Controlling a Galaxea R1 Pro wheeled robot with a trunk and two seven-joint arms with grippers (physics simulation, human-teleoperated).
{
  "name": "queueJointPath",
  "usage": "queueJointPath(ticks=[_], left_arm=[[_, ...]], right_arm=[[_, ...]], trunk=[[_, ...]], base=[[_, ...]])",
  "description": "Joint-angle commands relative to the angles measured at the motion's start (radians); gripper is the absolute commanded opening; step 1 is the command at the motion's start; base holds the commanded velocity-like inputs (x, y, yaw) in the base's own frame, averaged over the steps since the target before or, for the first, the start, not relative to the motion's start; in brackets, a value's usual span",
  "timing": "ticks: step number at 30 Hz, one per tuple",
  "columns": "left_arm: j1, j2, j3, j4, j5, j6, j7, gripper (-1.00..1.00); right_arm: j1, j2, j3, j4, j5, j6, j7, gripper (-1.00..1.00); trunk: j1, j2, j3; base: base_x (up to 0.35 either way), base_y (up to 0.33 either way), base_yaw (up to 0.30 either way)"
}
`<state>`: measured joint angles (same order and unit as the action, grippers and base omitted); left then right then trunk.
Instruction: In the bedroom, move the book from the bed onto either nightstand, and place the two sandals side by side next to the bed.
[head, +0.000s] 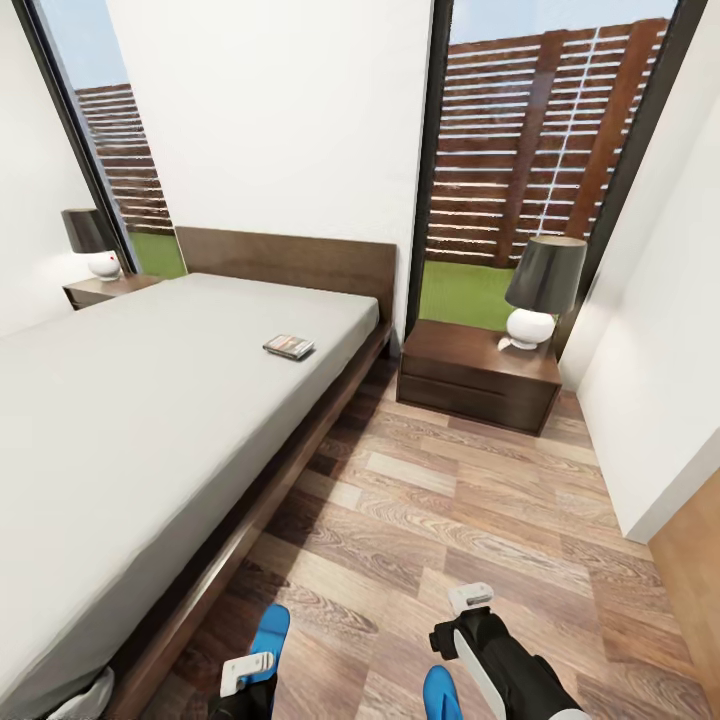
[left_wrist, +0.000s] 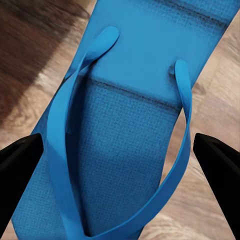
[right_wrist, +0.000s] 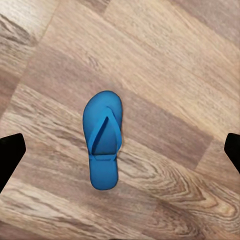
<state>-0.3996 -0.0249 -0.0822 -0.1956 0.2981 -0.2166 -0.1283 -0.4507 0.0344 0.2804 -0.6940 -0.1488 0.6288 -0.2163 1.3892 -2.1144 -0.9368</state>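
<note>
The book (head: 288, 346) lies flat on the off-white mattress of the bed (head: 130, 420), near its right edge. A dark nightstand (head: 478, 375) stands right of the bed, and another nightstand (head: 100, 290) stands at the far left. One blue sandal (head: 268, 632) is held in my left gripper, above the floor beside the bed frame, and the other sandal (head: 440, 692) is further right. My left gripper (left_wrist: 120, 155) is closed on the first sandal (left_wrist: 125, 135), with a finger on each side of it. My right gripper (right_wrist: 120, 150) is open, high above the second sandal (right_wrist: 103, 145).
A black-shaded lamp (head: 540, 290) with a white base stands on the right nightstand, and a similar lamp (head: 90, 240) on the left one. A white wall (head: 660, 380) bounds the wood-plank floor (head: 450, 500) on the right. Tall windows sit behind the nightstands.
</note>
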Motion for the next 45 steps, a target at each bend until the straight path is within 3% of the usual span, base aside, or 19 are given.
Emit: queueJointPath(ticks=[1,45], left_arm=[[-0.001,0.0,-0.008,0.001,0.01,-0.004,-0.001,-1.0],[-0.001,0.0,-0.008,0.002,0.01,-0.004,-0.001,-1.0]], right_arm=[[-0.001,-0.001,0.004,-0.001,-0.011,0.003,-0.009,1.0],[-0.001,-0.001,0.005,-0.001,-0.014,0.003,-0.009,1.0]], trunk=[[0.004,-0.008,-0.004],[0.172,-0.316,-0.142]], base=[[0.0,0.0,0.0],[0.0,0.0,0.0]])
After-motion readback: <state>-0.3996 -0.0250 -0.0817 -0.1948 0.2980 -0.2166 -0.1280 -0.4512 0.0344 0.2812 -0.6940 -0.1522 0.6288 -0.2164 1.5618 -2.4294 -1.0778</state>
